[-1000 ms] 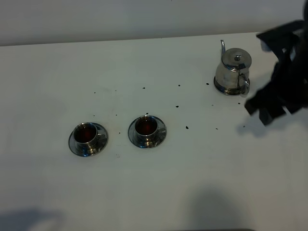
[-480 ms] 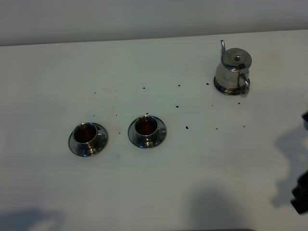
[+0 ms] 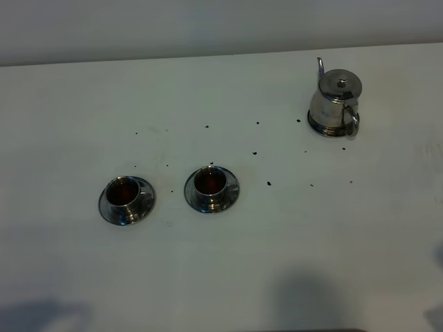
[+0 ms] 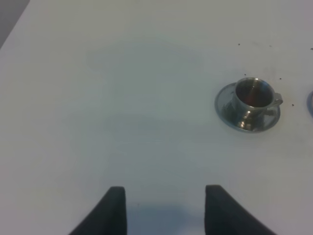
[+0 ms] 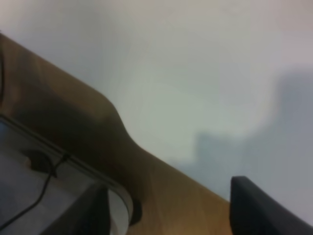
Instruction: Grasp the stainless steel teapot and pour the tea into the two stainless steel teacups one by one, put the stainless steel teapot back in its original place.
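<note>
A small squat teapot of polished stainless steel point(image 3: 335, 104) has a mirror-bright, smooth finish that picks up light and dark reflections; its thin curved spout, loop handle and knobbed lid share the same glossy metal. It sits on its own flared round steel base point(image 3: 332, 128) with a shiny rim. Two small shiny steel teacups, one on the left point(image 3: 125, 193) and one on the right point(image 3: 210, 183), rest on round polished steel saucers, and dark reddish-brown liquid inside them looks glossy. The white desk point(image 3: 221, 263) is matt and smooth, flecked with small dark specks. The left hand point(image 4: 165, 210) has matt black fingers. In the right wrist view, a brown wood-toned edge point(image 5: 146, 181) looks smooth.
</note>
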Tool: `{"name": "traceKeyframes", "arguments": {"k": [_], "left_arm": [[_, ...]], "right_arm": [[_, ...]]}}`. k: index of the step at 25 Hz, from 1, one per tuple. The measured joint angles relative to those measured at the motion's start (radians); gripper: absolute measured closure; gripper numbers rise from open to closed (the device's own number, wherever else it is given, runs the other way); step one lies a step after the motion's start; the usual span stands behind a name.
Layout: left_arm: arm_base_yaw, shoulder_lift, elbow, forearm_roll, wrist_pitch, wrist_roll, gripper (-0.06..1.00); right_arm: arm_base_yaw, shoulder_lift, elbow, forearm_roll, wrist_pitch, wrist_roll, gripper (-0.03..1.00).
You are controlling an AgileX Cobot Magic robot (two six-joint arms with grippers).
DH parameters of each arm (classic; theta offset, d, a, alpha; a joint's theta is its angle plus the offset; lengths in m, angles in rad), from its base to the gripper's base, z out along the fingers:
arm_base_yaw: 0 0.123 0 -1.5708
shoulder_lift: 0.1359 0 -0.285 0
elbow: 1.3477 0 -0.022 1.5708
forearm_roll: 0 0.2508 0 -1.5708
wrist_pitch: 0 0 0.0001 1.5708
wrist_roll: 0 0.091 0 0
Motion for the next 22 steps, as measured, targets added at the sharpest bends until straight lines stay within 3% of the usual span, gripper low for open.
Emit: {"name": "traceKeyframes", "arguments": {"k": [9,17,22], "left_arm": [[0.0,0.0,0.0,0.0,0.0,0.001,0.54],[0.0,0.0,0.0,0.0,0.0,0.003,0.54],[0.0,0.0,0.0,0.0,0.0,0.003,0.54]], "right_arm": [[-0.015,-0.101,0.0,-0.038,0.003,-0.003,0.45],[-0.245,-0.288,0.0,-0.05,0.005,-0.033,0.45],[-0.324,-0.407,0.0,-0.049,0.006,-0.036,0.45]]}}
